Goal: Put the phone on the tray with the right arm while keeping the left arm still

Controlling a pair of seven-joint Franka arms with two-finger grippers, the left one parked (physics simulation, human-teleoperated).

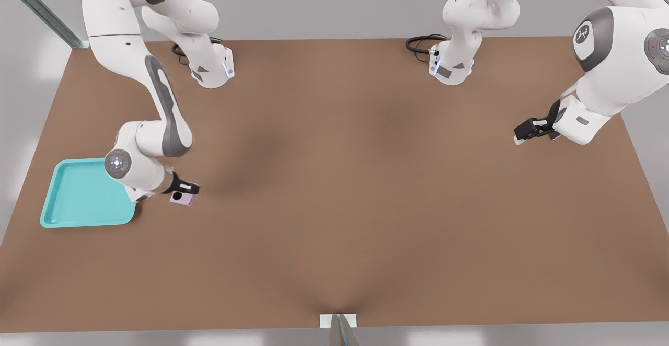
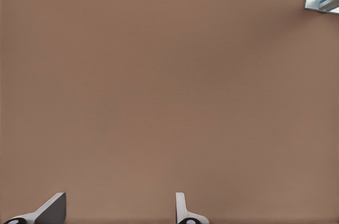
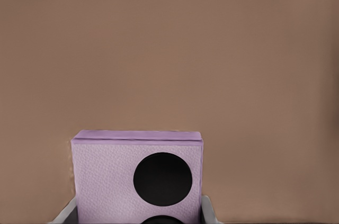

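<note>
The phone [image 1: 183,198] is a small pale pink-lilac block, nearly square, so it has no clear long axis. In the front view it sits just to the right of the tray [image 1: 78,220], outside the rim and not touching it. Its broad face with the black lenses is turned up and toward the camera. In the right wrist view the phone [image 3: 137,179] fills the lower middle, with one full round lens and the top arc of a second below it. The two lenses line up along the reach of the gripper, and the folded edge points away from the wrist.

The gripper [image 1: 187,188] holds the phone. In the right wrist view its pale fingers [image 3: 66,214] press against both side edges of the phone, grasping it. Whether the phone is resting on the brown desk [image 1: 334,205] or lifted just clear of it cannot be told.

The right arm [image 1: 157,100] reaches down from the far left of the desk, and its wrist overlaps the tray's right rim in the front view. The turquoise tray lies flat near the desk's left edge.
</note>
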